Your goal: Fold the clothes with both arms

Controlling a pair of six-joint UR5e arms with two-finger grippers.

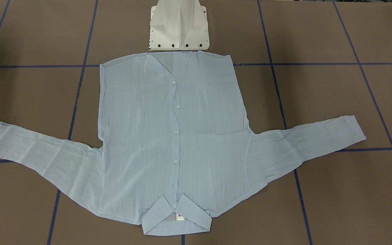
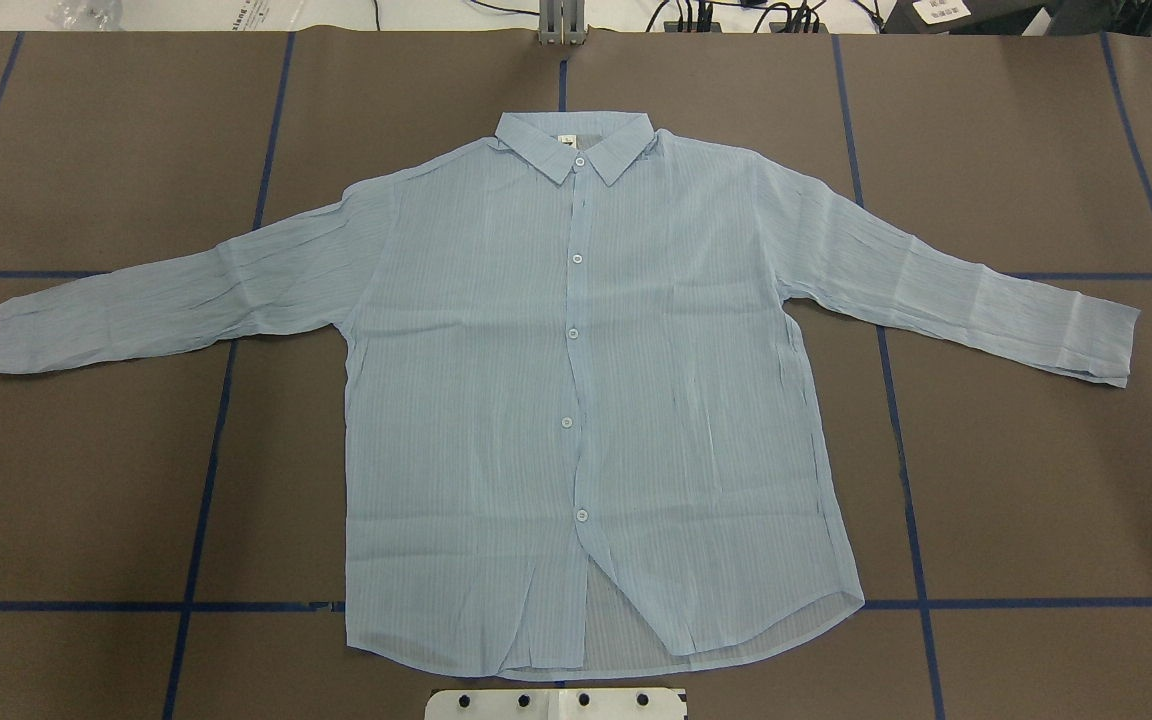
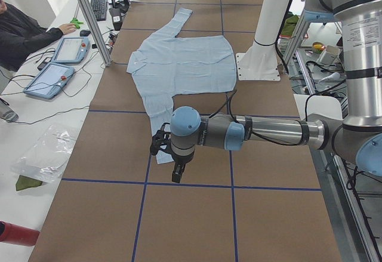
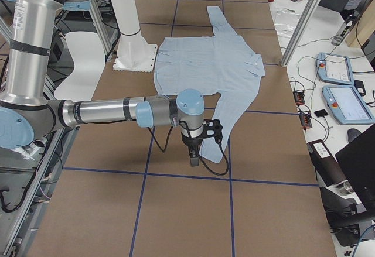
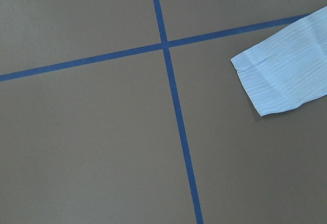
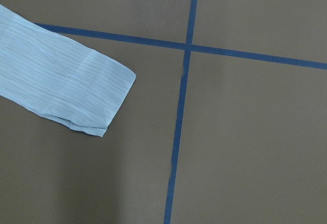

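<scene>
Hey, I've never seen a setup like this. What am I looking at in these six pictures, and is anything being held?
These show two robot arms at a brown table marked with blue tape lines. Two pictures look down from above, from opposite sides. Two look along the table from its ends, and two come from cameras on the wrists. A light blue shirt lies flat, buttoned, with its sleeves spread. The left gripper and right gripper each hang near a sleeve cuff, apparently holding nothing. Whether they are open is unclear.
</scene>
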